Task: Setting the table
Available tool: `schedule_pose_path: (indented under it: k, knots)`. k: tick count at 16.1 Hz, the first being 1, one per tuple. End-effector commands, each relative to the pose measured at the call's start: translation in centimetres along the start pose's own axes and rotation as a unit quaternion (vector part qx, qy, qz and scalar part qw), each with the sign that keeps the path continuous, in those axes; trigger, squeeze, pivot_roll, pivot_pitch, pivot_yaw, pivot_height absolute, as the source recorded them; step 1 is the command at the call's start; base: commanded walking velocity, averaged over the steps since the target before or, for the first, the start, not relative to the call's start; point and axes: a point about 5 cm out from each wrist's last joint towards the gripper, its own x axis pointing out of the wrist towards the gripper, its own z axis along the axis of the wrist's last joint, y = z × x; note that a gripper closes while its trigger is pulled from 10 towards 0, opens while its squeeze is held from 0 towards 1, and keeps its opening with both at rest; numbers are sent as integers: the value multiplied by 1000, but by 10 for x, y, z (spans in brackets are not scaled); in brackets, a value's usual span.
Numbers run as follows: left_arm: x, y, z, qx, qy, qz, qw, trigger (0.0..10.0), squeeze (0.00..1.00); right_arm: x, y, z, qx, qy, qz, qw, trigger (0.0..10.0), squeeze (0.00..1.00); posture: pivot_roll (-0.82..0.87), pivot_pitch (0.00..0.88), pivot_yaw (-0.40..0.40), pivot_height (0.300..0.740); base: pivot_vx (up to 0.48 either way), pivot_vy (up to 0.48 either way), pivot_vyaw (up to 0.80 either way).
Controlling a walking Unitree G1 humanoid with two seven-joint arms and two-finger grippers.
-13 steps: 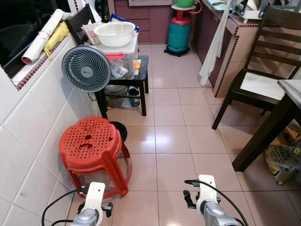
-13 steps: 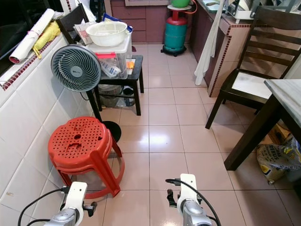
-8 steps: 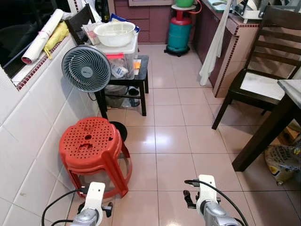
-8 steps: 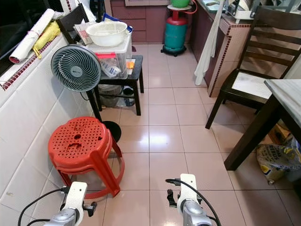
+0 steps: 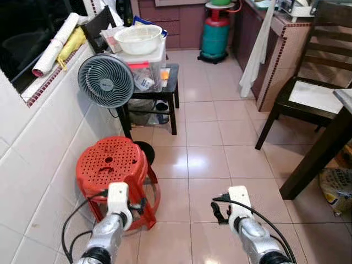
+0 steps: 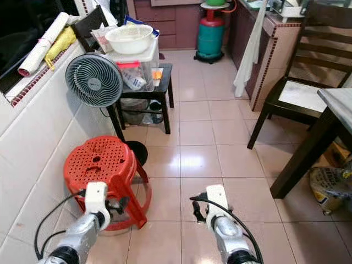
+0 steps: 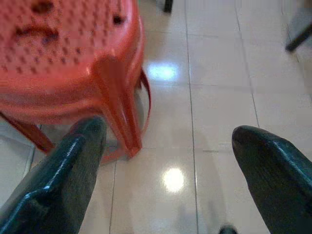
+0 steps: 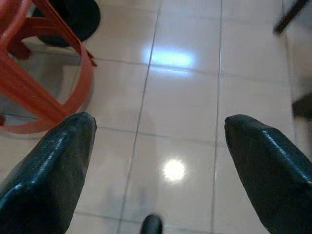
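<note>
We stand on the tiled floor [image 5: 203, 137], and setting the table looks barely begun: the light grey tabletop [image 5: 345, 99] sits at three o'clock, its edge carrying nothing we can see. The white bowl [image 5: 137, 38] waits at eleven o'clock, well apart. Our left hand [image 7: 165, 170] and right hand [image 8: 158, 161] hang low, fingers spread, pinching nothing, beside the red stool [image 5: 113, 165].

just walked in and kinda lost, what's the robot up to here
Nothing is being handled at this moment. The robot stands on the tiled kitchen floor with both arms out low in front, left hand and right hand open and empty. A red stool is by its left arm, and a table and dark chair stand to its right.
</note>
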Motion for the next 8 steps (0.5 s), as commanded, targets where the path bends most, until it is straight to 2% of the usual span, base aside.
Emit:
schedule_pose_path:
  k: [1,2,4,5,7,8]
  knots:
    - [2,4,15,-3,-37,-3,999,10000,0,2,4,12,-16,-30,6,999,10000,0,-173,0,58,740,0,0,0]
    - [1,4,29,24,-77,-5,997,10000,0,1,0,30,-31,-87,4,996,10000,0,-175,0,48,740,0,0,0]
    - [-3,2,41,28,-121,-29,992,10000,0,-8,-9,53,-30,-161,-2,987,10000,0,-171,0,39,740,0,0,0]
    - [-13,4,46,35,-156,-36,986,10000,0,-21,-17,62,-31,-200,-5,979,10000,0,-168,0,36,740,0,0,0]
    - [-28,3,45,26,-176,-55,983,10000,0,-37,-24,66,-28,-224,-16,974,10000,0,-167,0,34,740,0,0,0]
    - [-39,2,43,38,-190,-60,979,10000,0,-47,-27,67,-29,-237,-20,971,10000,0,-165,0,36,740,0,0,0]
